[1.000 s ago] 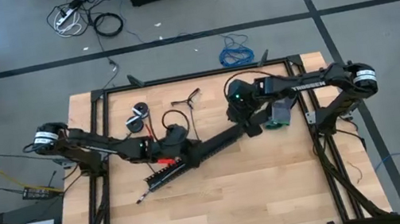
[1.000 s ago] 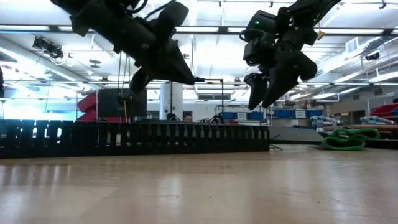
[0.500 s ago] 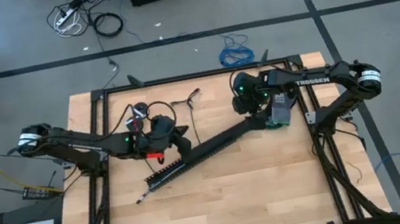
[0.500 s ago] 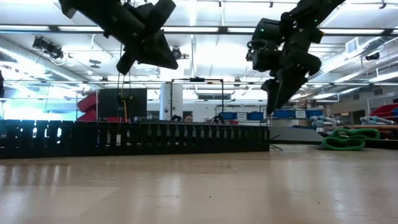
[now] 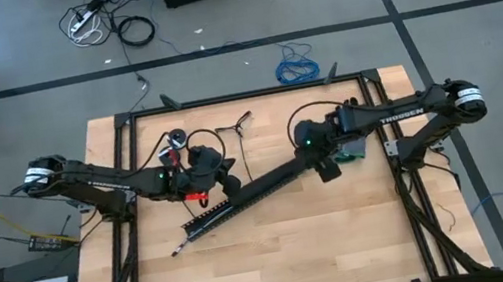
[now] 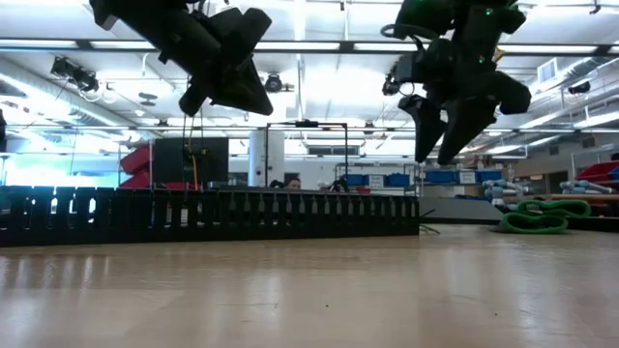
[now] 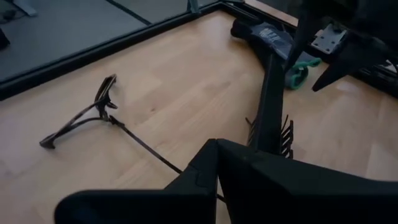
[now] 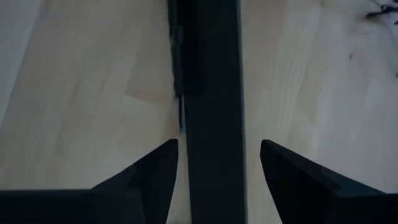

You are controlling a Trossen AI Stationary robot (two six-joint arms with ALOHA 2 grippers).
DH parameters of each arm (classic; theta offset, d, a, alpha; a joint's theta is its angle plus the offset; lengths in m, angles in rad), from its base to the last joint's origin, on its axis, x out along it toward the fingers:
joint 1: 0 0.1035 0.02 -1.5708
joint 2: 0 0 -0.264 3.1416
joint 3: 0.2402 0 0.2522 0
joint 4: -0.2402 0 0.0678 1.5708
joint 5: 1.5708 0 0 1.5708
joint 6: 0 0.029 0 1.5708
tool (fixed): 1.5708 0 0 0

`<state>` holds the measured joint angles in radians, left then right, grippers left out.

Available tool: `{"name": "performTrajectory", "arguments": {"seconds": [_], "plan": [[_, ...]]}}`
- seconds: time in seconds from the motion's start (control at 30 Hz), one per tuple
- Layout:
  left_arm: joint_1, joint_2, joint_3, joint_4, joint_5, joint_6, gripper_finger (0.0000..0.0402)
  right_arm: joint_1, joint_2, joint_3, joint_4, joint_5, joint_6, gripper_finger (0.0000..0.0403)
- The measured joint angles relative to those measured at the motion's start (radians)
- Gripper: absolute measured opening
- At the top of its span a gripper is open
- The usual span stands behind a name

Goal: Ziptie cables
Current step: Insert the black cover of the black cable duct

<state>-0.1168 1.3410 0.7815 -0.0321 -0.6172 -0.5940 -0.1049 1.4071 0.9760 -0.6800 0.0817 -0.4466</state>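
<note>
- Two arms hang over the wooden table (image 5: 300,255), and both are clear of its surface in the low view.
- Your right gripper (image 6: 447,145) is spread, one finger on each side of the long black perforated strip (image 5: 259,188). The wrist view shows bare wood between each finger and the strip, so nothing is gripped. That straddle looks like a line-up to pinch the strip's near end, probably to steady or lift it.
- Your left gripper (image 7: 217,155) is clenched shut above the strip's other half. I see nothing between its fingers, though a thin black line runs out of sight under them.
- The wire bundle lies flat on the wood near the far rail, between the two arms. One long lead trails from it toward the left gripper. That puts it within the left arm's reach, likely for the next pick.
- Cables: I can pick out the wire bundle in the high and left wrist views.
- Surface: pale butcher-block wood inside a black frame, with a green object (image 7: 298,71) beside the strip's end.
- Room: grey floor with dark tape lines, a blue coiled cable (image 5: 297,65) beyond the far rail, and bright ceiling lights behind.
</note>
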Motion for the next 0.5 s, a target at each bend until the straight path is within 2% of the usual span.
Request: {"name": "performTrajectory", "arguments": {"seconds": [0.2,0.5], "plan": [[0.012,0.000,0.000,0.004,0.000,0.031,0.0000,0.000,0.014,-0.002,0.015,0.003,0.073,0.0224],[0.012,0.000,0.000,0.003,0.000,0.093,0.0000,0.020,0.014,-0.002,0.049,-0.004,0.096,0.0222]]}}
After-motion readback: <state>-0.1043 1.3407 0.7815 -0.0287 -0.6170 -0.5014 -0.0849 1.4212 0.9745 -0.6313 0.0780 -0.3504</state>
